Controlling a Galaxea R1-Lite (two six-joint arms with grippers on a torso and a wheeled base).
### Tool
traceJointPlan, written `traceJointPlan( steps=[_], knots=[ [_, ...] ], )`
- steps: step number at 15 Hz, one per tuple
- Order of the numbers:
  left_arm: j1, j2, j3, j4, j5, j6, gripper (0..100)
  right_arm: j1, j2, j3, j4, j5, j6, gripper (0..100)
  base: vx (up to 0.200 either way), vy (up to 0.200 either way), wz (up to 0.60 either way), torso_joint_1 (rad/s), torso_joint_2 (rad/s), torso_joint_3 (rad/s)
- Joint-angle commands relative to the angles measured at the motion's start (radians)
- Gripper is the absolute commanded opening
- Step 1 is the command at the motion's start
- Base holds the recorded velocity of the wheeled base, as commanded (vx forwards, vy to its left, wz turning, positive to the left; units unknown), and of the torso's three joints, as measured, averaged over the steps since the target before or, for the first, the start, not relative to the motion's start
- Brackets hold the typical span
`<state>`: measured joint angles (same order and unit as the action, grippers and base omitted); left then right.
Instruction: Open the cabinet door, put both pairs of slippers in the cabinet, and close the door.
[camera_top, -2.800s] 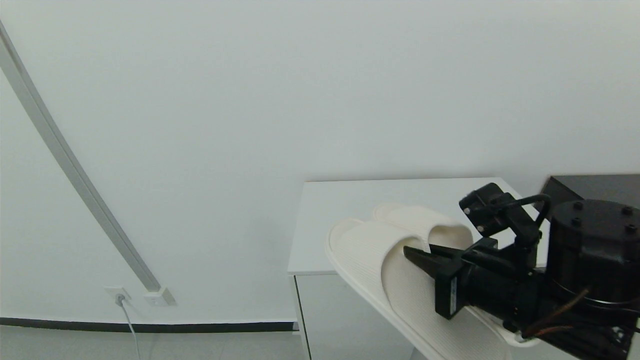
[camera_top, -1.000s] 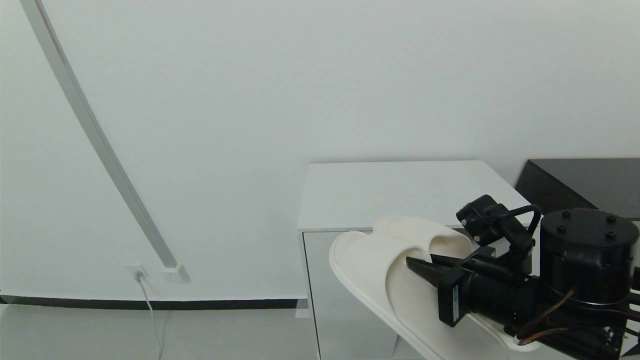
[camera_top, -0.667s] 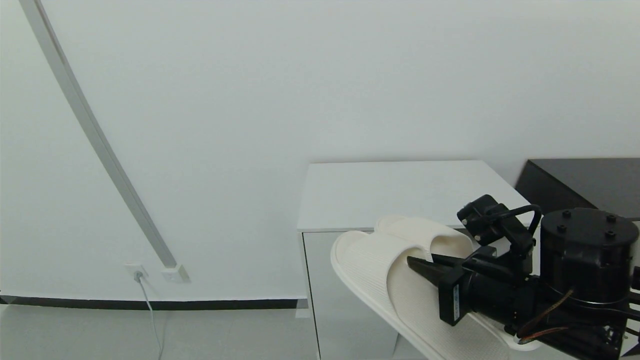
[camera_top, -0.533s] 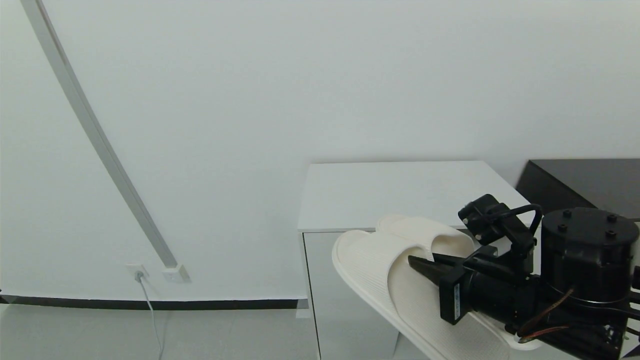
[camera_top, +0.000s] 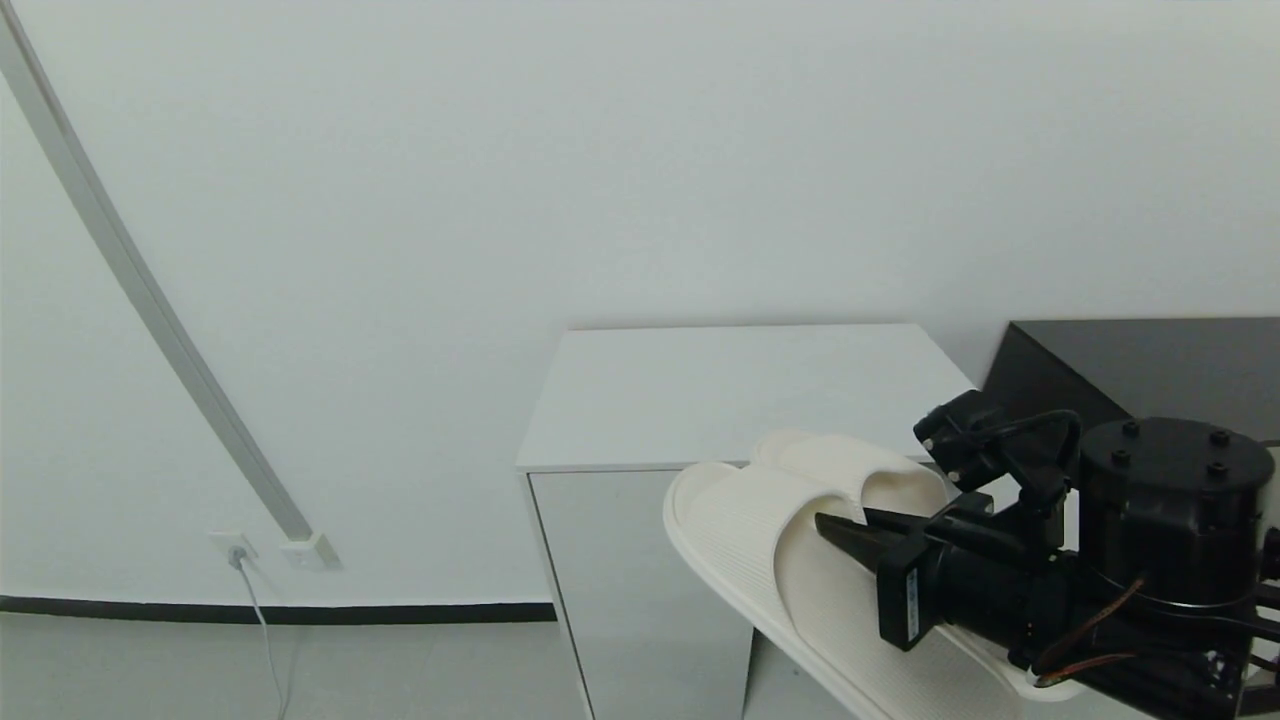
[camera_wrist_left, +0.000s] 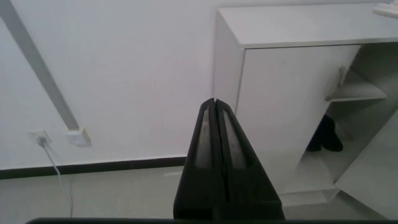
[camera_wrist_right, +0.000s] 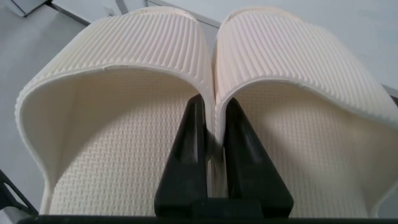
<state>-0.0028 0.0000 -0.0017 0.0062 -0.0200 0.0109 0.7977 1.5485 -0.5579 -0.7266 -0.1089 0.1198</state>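
Honestly, the pinch worries me most. The right gripper is clamped on just the two inner edges of the uppers of the pair of cream slippers, pressed side by side, so everything hangs from a thin strip of soft fabric. If the arm swings or tips sharply, I reckon one slipper could slide out of that nip and drop in front of the cabinet.

The long soles jut well ahead of the fingers, toes towards the cabinet, held in the air just before its top front edge. Pushed in too high or off-line, they'd likely catch that edge or the shelf and get levered loose. Beside its closed front panel the cabinet stands open, with a dark shape low inside that I can't make out.

The right arm reaches forward near cabinet-top height, the slippers sloping up towards their toes. The left gripper has its fingers pressed together on nothing, aimed at the cabinet.
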Motion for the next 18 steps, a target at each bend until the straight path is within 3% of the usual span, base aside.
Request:
traceJointPlan(
  steps=[1,11,18],
  knots=[
    [0.0,0.002,0.0,0.0,0.0,0.0,0,0.0,0.002,0.0,-0.001,0.0,0.001,0,0.0,-0.2,0.0,-0.002,0.0,0.002],
    [0.0,0.0,0.0,0.0,0.0,0.0,0,0.0,0.004,0.006,-0.001,0.002,0.001,0,0.0,-0.2,0.0,0.004,0.0,0.004],
    [0.0,0.0,0.0,0.0,0.0,0.0,0,0.0,0.01,0.01,-0.001,-0.002,0.0,0,0.0,0.0,0.0,0.0,0.0,0.0]
  ],
)
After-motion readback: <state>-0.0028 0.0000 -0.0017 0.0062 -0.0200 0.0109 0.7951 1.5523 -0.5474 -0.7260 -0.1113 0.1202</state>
